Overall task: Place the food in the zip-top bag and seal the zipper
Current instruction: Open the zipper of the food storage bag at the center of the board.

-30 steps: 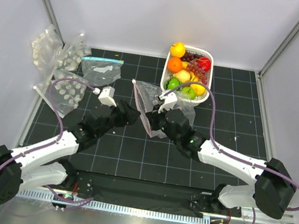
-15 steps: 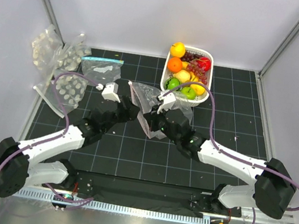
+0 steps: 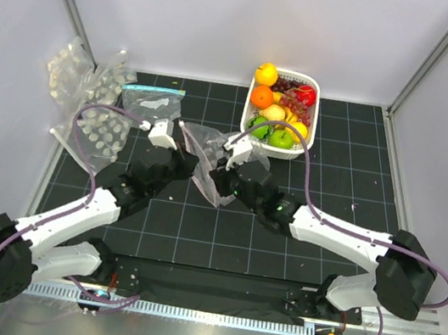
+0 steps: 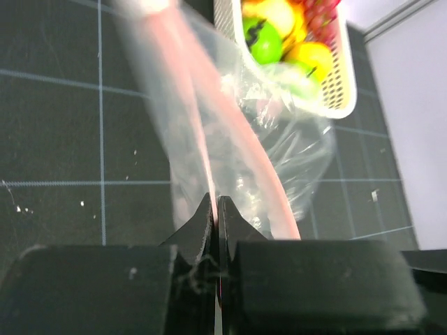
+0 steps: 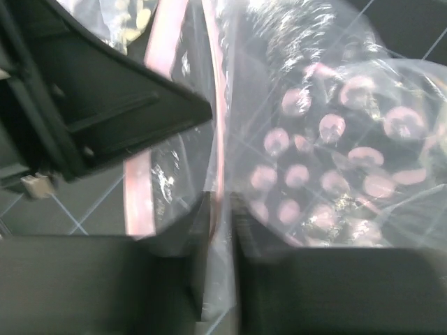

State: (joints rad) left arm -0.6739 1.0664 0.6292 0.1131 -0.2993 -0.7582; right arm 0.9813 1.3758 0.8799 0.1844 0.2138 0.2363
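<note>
The zip-top bag [image 3: 225, 152] is lifted off the black mat between my two arms, clear with pale dots [image 5: 335, 164]. Its pinkish zipper [image 4: 199, 125] runs up from my left gripper [image 4: 215, 206], which is shut on one strip of the mouth [image 3: 192, 165]. My right gripper [image 5: 222, 202] sits at the other strip [image 5: 218, 118], its fingers a little apart with the strip in the gap [image 3: 215, 180]. The food [image 3: 279, 108], mixed fruit, lies in the white basket [image 3: 248, 111] behind the bag. A green apple [image 4: 267, 40] shows through the plastic.
A flat clear bag with a teal strip [image 3: 153, 104] lies at the back left. Beside it lie crumpled dotted bags [image 3: 93, 77] and another dotted pouch [image 3: 102, 134]. Grey walls close in the mat on three sides.
My left gripper has moved slightly left and shut on the bag's mouth strip. The right gripper's fingers have parted slightly, and the bag has shifted a little left.
</note>
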